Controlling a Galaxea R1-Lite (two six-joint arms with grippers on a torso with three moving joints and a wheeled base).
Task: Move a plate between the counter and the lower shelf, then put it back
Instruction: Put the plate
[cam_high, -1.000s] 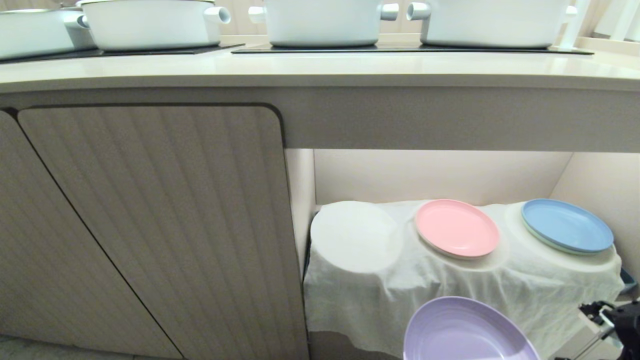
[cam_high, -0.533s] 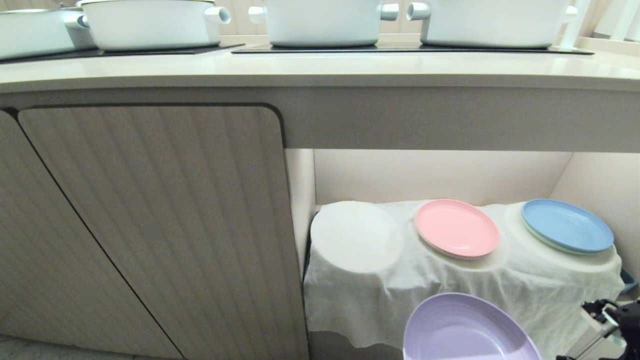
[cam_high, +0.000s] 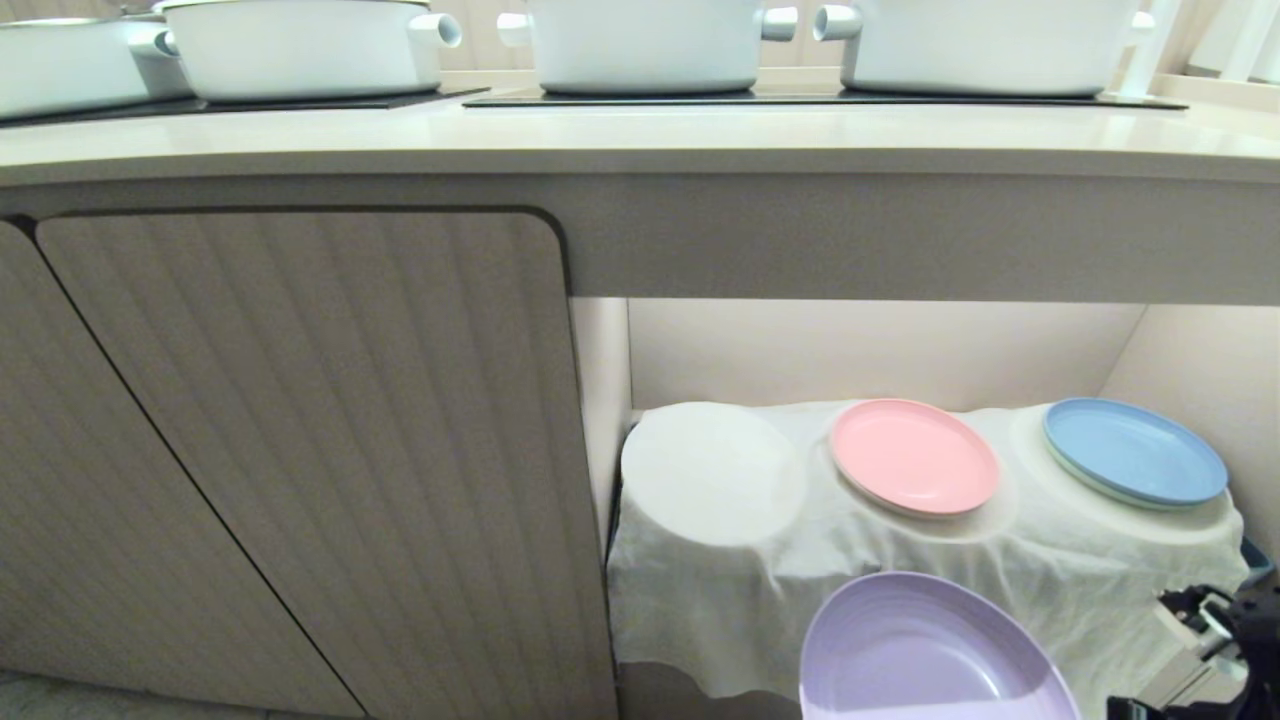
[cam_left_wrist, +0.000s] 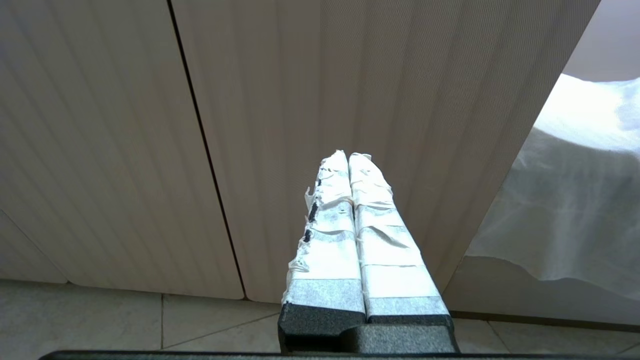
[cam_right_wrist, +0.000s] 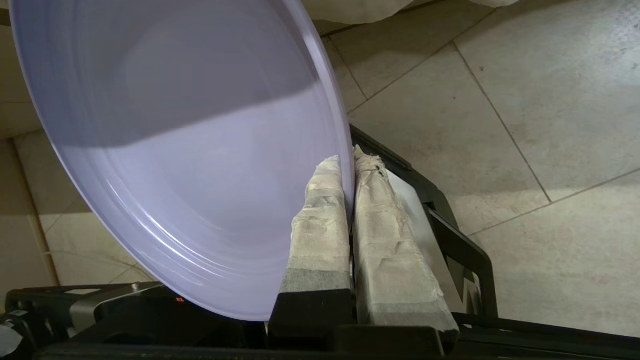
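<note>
Only the right wrist view shows the right gripper (cam_right_wrist: 348, 162) pinching the smooth round lilac plate (cam_right_wrist: 190, 150) by its rim, below the cloth-draped lower shelf (cam_high: 900, 560); the left gripper (cam_left_wrist: 348, 159) is clenched empty.

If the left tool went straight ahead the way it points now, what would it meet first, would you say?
Most likely the ribbed cabinet door: the left tool, shut, points squarely at it, with nothing visible between. The gap is hard to judge.
</note>
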